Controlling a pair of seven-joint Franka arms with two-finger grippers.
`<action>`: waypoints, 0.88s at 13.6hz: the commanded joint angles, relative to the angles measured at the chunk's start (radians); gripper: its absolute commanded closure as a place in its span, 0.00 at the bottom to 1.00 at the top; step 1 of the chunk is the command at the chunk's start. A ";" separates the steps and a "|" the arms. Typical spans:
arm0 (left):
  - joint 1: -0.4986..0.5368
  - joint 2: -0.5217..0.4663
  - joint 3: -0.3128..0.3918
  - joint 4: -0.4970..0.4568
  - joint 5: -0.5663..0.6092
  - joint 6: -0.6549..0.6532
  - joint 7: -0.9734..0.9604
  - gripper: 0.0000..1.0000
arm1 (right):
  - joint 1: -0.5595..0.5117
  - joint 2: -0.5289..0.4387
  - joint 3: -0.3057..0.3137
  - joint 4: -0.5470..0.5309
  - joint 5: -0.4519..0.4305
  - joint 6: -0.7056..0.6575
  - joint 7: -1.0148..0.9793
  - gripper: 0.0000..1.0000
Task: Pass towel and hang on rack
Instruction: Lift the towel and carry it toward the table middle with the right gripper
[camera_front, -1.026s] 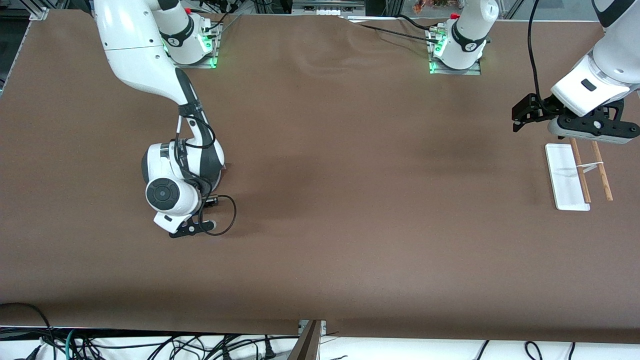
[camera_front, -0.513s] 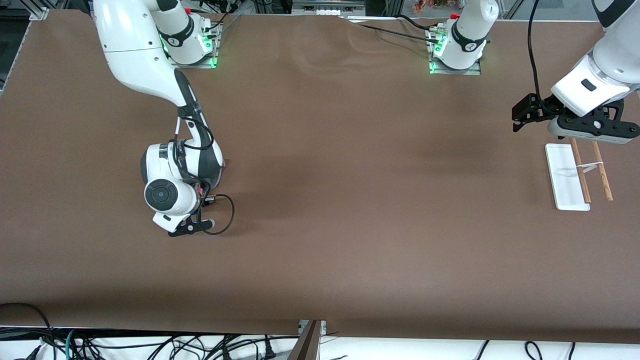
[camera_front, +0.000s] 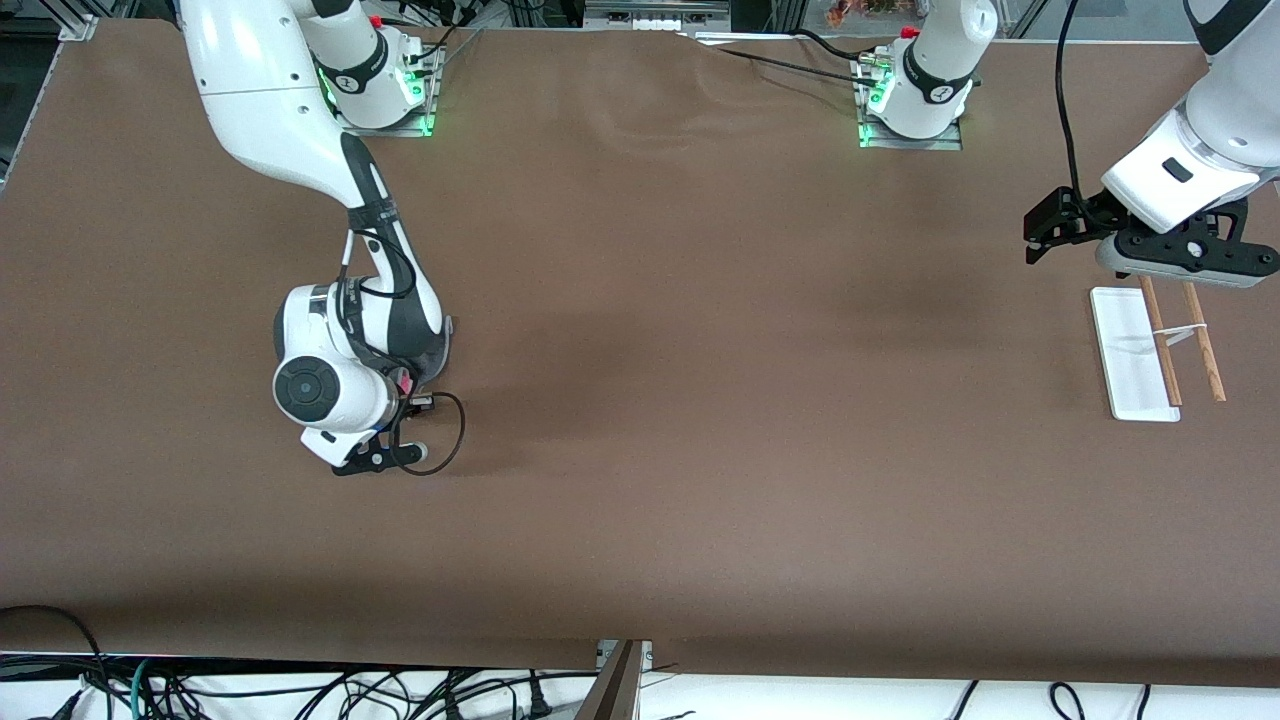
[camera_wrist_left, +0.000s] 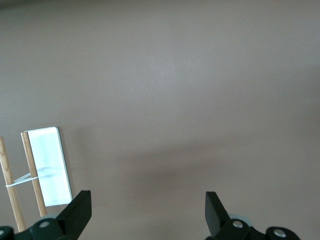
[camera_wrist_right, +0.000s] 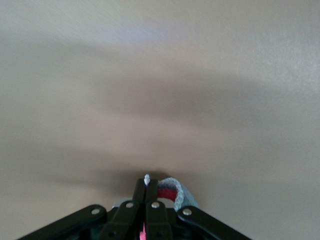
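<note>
My right gripper (camera_wrist_right: 146, 182) is shut on the towel (camera_wrist_right: 176, 192), low over the table toward the right arm's end. A light stitched edge pokes out between the fingertips. A fold showing the pink-red face and the grey face bulges beside one finger. In the front view a pink-red bit and some grey of the towel (camera_front: 405, 380) show beside the right wrist, which partly hides the gripper itself. The rack (camera_front: 1132, 350) has a white base and two wooden rods (camera_front: 1162, 340); it stands toward the left arm's end. My left gripper (camera_wrist_left: 148, 210) hangs open and empty over the rack's end nearest the bases (camera_wrist_left: 47, 165).
Brown cloth covers the whole table (camera_front: 700, 400). A black cable loop (camera_front: 450, 440) hangs from the right wrist close to the cloth. Both arm bases (camera_front: 910, 100) stand along the table's edge farthest from the front camera.
The right wrist has shifted a little toward its own end of the table, and a red bit of towel has come into sight beside it. The left arm has stayed still.
</note>
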 joint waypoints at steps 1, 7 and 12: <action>0.010 -0.018 -0.007 -0.010 0.013 0.010 0.015 0.00 | -0.004 -0.024 0.001 0.116 0.052 -0.166 0.025 1.00; 0.000 -0.015 -0.013 0.007 0.013 0.004 0.004 0.00 | 0.004 -0.026 0.008 0.363 0.246 -0.512 0.218 1.00; -0.007 -0.012 -0.038 0.051 0.010 -0.028 0.007 0.00 | 0.006 -0.063 0.041 0.447 0.442 -0.587 0.449 1.00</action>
